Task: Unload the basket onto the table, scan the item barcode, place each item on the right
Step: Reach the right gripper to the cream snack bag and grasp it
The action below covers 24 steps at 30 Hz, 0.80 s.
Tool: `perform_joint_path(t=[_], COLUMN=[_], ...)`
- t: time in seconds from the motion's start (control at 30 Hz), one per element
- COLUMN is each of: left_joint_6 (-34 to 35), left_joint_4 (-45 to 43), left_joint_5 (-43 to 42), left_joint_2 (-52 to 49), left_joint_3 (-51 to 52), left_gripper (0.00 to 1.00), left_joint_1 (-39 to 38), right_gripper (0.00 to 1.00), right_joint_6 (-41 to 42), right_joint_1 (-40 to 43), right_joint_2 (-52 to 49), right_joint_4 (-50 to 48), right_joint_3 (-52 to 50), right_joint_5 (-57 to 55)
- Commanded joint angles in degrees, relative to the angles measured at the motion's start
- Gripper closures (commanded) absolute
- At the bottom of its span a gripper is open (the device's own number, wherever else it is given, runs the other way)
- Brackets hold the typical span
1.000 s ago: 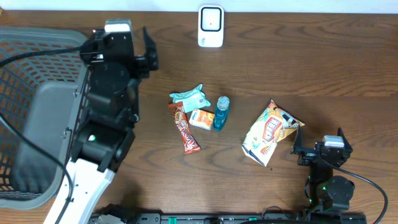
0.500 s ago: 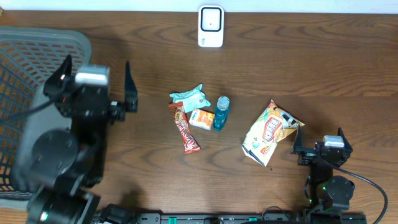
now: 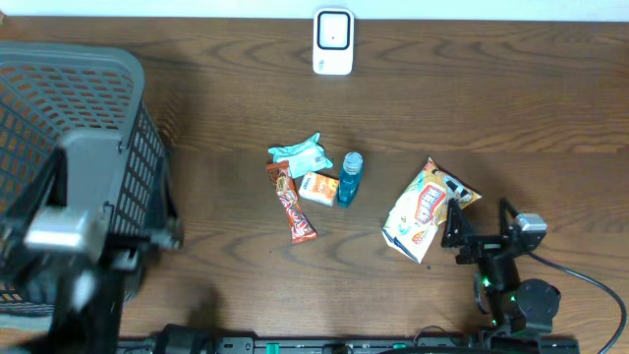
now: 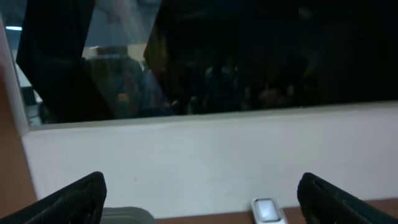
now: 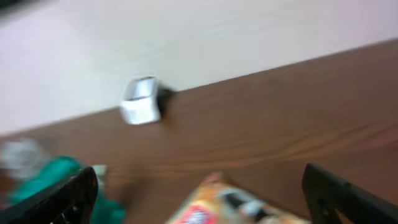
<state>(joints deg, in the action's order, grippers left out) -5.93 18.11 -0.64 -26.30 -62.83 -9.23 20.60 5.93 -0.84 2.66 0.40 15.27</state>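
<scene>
**Orange-and-white snack bag beside a wide right end effector**

Orange and white in its print, the snack bag (image 3: 425,211) lay tilted on the brown wooden desk (image 3: 511,108), right of centre and near the front edge. Its red lettering was too small to read. The right end effector (image 3: 480,224) stood just beside the bag's right side with its fingers spread wide, holding nothing.

A band of bare wood separated the bag from a small cluster to its left: a blue bottle (image 3: 350,178) on its side, an orange packet (image 3: 318,188) touching it, a long candy bar (image 3: 294,204) and a teal packet (image 3: 303,152). None of their labels could be made out.

Open wood ran from the cluster to the white scanner (image 3: 333,41), which stood at the desk's far edge against the pale wall.

A grey mesh basket (image 3: 98,74) filled the left end of the desk. The left arm showed as a blur over it, and the left end effector (image 4: 200,180) was spread wide and empty, facing the wall.
</scene>
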Motion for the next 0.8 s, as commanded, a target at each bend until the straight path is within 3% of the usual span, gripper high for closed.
perform_joint_path(t=[0.0,0.13,0.37,0.53,0.77], left_joint_6=[8.0,9.7,9.7,9.7,9.7], left_joint_4=[0.5,0.7,1.3,0.7,-3.7], left_joint_5=[-12.4,-18.4,-19.1,-19.1,-19.1], left_joint_2=[4.6,9.5,17.3,21.6,23.1], left_joint_3=[-0.8,-0.8,-0.8,-0.8,-3.4], left_gripper=[0.02,0.02,0.02,0.02,0.02], left_joint_1=[6.3,8.3,9.3,9.3,9.3], right_gripper=[0.01,0.01,0.01,0.01,0.01], right_joint_6=[9.7,14.4,21.2,31.0,32.1], right_joint_1=[0.3,0.4,0.4,0.4,0.4], right_joint_2=[0.2,0.2,0.2,0.2,0.2], right_joint_4=[-0.1,-0.2,-0.3,-0.3,0.0], right_joint_3=[-0.1,-0.1,-0.1,-0.1,-0.1], right_joint_5=[9.3,19.1,31.3,33.2,33.1])
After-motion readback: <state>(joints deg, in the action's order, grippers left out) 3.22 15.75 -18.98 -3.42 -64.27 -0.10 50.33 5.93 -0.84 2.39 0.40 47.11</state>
